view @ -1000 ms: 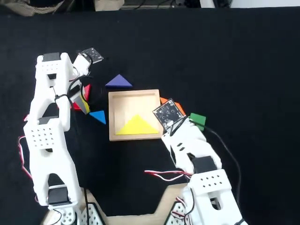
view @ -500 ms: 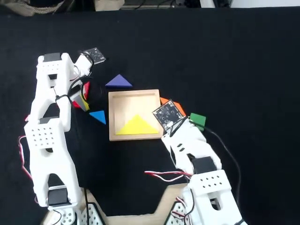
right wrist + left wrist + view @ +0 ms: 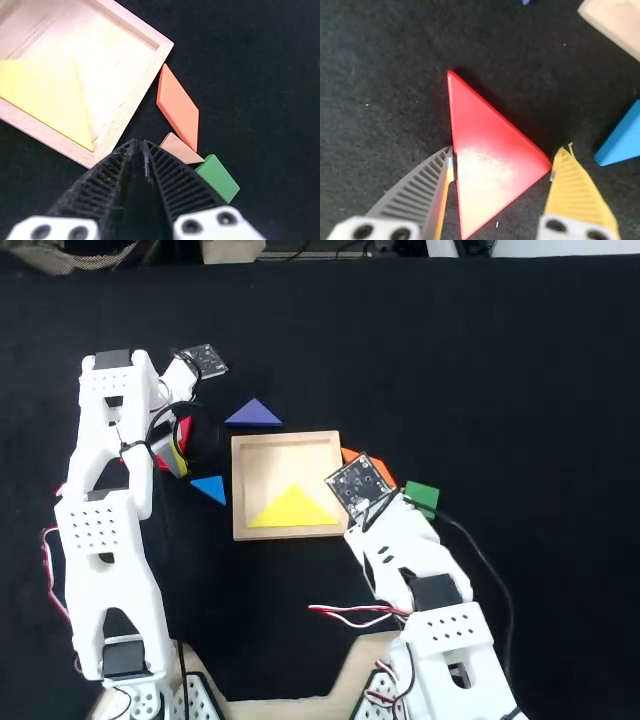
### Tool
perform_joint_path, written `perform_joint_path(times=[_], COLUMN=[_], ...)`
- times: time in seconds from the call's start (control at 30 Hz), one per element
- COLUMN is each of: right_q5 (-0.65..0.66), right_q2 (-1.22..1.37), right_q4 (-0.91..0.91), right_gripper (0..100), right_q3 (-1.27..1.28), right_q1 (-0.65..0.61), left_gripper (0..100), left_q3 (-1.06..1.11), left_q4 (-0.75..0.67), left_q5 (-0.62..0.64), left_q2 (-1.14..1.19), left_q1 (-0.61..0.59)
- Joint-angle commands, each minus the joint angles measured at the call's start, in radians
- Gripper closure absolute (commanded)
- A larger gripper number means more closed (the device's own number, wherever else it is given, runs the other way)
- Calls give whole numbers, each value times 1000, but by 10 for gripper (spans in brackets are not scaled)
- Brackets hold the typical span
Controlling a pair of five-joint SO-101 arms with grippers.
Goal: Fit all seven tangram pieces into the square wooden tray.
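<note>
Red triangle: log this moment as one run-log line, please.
left gripper: shut on red triangle | right gripper: shut, empty, beside tray | tray: holds yellow triangle

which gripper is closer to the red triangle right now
Left. The left gripper has its fingers against two sides of the red triangle. The right gripper, shut, is across the wooden tray from it, near the orange piece.
</note>
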Motion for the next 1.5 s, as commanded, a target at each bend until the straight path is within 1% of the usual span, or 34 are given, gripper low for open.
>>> perform_joint_path(times=[0.0, 0.33, 0.5, 0.63, 0.7, 0.83, 0.9, 0.93, 1.07, 1.13, 1.23, 1.3, 1.37, 1.47], right_q5=[8, 8, 8, 8, 8, 8, 8, 8, 2, -2, -2, -2, -2, -2], right_q2=[-16, -16, -16, -16, -16, -16, -16, -16, -18, -18, -18, -18, -18, -18], right_q4=[-23, -23, -23, -23, -23, -23, -23, -23, -25, -25, -23, -21, -20, -18], right_gripper=[986, 986, 986, 986, 986, 986, 986, 986, 986, 986, 986, 986, 986, 986], right_q3=[-4, -2, -2, -2, -2, -5, -7, -7, -10, -19, -22, -22, -22, -22], right_q1=[-17, -17, -17, -17, -15, -11, -9, -9, 12, 32, 38, 38, 37, 35], left_gripper=[839, 950, 963, 961, 961, 961, 961, 960, 960, 960, 960, 951, 889, 760], left_q3=[-56, -165, -213, -315, -372, -430, -421, -397, -234, -176, -127, -96, -64, 47], left_q4=[92, 273, 324, 324, 324, 325, 327, 327, 324, 321, 322, 322, 313, 215], left_q5=[-11, -9, 6, 195, 328, 638, 753, 790, 810, 845, 890, 895, 890, 890], left_q2=[-41, -61, -72, -72, -72, -72, -87, -106, -241, -308, -387, -417, -427, -374], left_q1=[-5, 8, 51, 104, 130, 165, 180, 191, 266, 288, 286, 259, 229, 191])
